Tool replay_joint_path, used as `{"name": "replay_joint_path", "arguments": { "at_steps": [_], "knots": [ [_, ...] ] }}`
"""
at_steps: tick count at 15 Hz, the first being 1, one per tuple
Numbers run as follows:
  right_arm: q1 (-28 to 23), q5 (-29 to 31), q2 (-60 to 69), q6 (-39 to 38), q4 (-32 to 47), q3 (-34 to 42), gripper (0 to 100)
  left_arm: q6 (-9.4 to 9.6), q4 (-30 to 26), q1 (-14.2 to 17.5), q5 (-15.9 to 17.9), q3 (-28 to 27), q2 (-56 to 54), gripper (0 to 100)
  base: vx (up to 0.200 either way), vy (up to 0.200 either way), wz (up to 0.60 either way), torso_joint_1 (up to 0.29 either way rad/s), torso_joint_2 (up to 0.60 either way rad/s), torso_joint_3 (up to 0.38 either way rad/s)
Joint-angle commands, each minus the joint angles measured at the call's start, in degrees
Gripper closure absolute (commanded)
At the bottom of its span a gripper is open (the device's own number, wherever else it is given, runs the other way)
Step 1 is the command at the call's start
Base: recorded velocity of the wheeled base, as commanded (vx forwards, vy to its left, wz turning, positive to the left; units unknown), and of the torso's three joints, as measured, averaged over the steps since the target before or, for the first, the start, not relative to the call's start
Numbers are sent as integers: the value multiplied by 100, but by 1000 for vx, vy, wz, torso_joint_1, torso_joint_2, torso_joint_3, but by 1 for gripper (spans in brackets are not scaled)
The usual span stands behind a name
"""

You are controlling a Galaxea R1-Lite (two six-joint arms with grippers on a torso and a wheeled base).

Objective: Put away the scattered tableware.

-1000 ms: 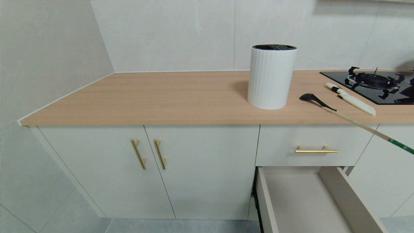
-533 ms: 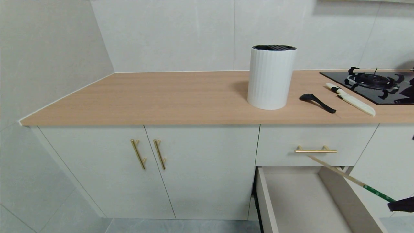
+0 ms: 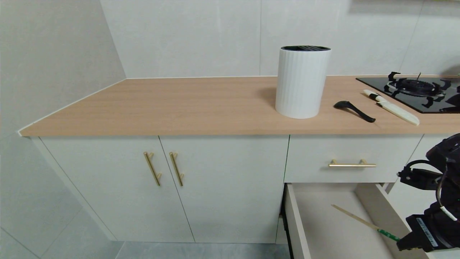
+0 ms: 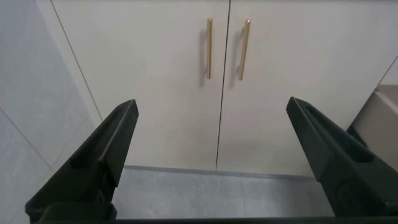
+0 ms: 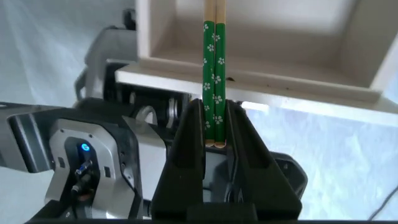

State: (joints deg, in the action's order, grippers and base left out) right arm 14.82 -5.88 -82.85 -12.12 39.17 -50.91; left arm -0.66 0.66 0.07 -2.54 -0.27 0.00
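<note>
My right gripper is low at the right, shut on a pair of wooden chopsticks with green flowered ends. The chopsticks reach out over the open drawer under the counter, tips hanging above its floor. On the worktop lie a black spoon and a cream-bladed knife, to the right of a white ribbed utensil holder. My left gripper is open, facing the cabinet doors near the floor.
A black gas hob sits at the counter's far right. Above the open drawer is a shut drawer with a gold handle. Two cabinet doors with gold handles are to the left. The left worktop is bare wood.
My right gripper has carried the chopsticks down from the countertop beside the black spoon to the open drawer. The head view has tilted slightly.
</note>
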Motion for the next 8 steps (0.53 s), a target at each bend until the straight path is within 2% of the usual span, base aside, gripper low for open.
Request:
{"name": "replay_joint_path", "arguments": {
  "at_steps": [1, 8],
  "knots": [
    [3, -1, -311, -1, -50, 37, 100, -4, 4, 1, -1, 0, 0, 0, 0, 0, 0, -100, 383, 271],
    [3, 16, -610, -1, -445, 116, 100, -4, 13, 1, -1, 0, 0, 0, 0, 0, 0, -76, 436, 348]
  ]
}}
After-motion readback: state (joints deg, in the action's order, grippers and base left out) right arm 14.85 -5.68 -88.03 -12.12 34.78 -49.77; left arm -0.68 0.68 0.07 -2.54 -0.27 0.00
